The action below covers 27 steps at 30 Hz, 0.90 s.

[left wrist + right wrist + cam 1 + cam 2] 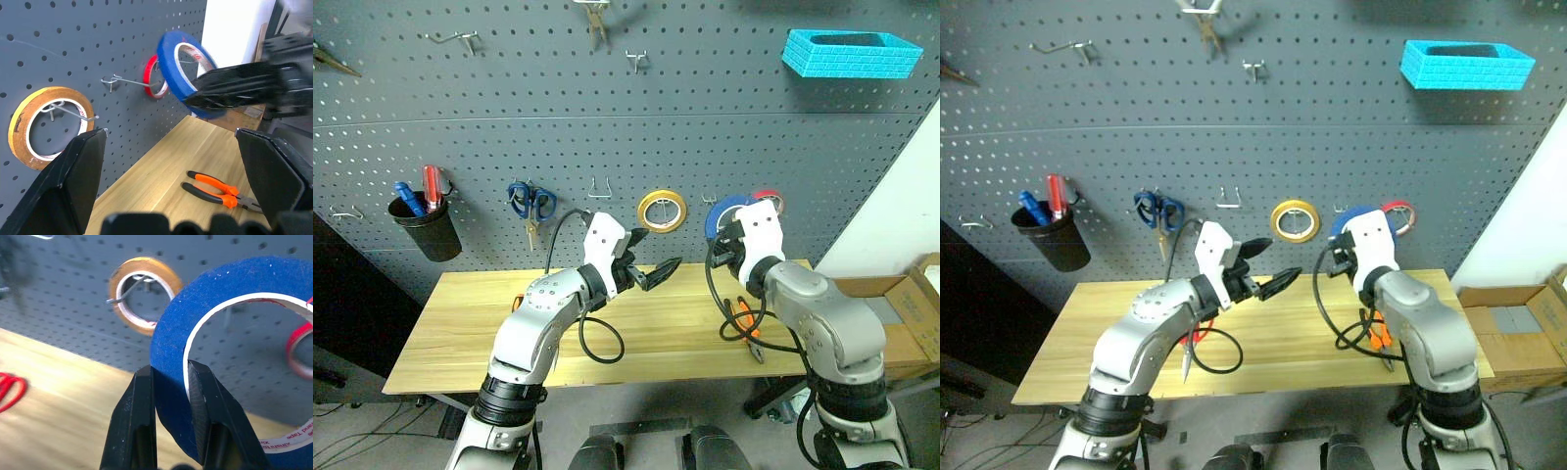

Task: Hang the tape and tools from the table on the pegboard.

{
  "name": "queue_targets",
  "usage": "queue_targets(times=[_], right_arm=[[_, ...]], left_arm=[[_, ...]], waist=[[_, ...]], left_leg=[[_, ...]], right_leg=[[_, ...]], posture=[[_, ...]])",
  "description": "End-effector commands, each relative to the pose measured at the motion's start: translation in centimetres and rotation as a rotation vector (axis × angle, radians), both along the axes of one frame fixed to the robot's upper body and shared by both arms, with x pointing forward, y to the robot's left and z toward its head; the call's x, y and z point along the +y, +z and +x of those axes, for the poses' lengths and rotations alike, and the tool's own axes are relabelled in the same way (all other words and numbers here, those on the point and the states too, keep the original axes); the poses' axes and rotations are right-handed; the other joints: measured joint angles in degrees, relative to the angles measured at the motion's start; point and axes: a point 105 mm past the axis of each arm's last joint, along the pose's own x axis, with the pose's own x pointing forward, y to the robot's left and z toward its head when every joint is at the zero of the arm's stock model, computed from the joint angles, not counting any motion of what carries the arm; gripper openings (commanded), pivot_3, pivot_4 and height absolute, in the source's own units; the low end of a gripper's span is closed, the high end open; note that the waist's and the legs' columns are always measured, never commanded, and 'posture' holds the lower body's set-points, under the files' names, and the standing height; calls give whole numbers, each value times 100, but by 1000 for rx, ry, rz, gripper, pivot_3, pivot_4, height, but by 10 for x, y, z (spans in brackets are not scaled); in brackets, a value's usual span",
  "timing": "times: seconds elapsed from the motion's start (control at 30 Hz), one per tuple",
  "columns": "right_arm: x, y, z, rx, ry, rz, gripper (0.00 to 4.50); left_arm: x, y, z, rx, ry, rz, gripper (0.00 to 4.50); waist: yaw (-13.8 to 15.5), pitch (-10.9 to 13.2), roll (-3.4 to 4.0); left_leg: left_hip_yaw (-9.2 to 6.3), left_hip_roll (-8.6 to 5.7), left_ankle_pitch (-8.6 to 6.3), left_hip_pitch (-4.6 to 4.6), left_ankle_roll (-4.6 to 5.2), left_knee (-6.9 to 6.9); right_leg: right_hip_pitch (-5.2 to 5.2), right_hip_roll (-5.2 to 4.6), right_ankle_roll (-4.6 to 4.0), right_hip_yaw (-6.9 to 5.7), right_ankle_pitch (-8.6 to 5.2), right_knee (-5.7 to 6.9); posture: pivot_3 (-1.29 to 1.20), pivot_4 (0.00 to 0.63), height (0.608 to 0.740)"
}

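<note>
Stiff, dark blue tape (pixel 234 333) pinched through its wall by right gripper (pixel 171 382) — left gripper (pixel 1268 264) wide, empty.

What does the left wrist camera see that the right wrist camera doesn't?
Left wrist view, not the right: the pliers lying on the table.
Right wrist view, not the left: the red scissors on the table.
Both: the blue tape pinched in the right gripper jaws, the yellow tape and red tape hanging on hooks, and the pegboard.
</note>
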Motion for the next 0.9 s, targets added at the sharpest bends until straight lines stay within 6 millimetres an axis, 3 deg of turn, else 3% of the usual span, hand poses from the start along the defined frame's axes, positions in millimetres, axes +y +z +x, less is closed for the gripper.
queue_targets(times=[0.03,0.33,0.57,0.9], right_arm=[[-2,22,19,-98,24,-6,377],[10,15,40,-54,76,50,377],[14,7,40,-2,103,62,377],[13,12,42,-8,86,75,3646]], left_arm=[[-4,16,-1,-68,-17,-10,4500],[-5,19,1,-74,6,-23,4500],[-1,18,0,-70,23,-20,4500],[-1,19,2,-73,30,-18,4500]], waist=[[-2,0,0],[17,-2,0],[34,-2,0],[36,-1,0]], left_leg=[[4,1,0,1,0,0],[3,1,1,-4,0,-2],[-3,1,1,-3,0,-1],[-7,1,1,-1,0,-1]], right_leg=[[0,1,-1,2,1,2],[-3,-1,-12,11,10,-2],[-4,-1,-8,10,10,-1],[-4,-1,-6,10,9,2]], posture=[[12,19,740],[35,32,740],[53,43,740],[50,55,740]])
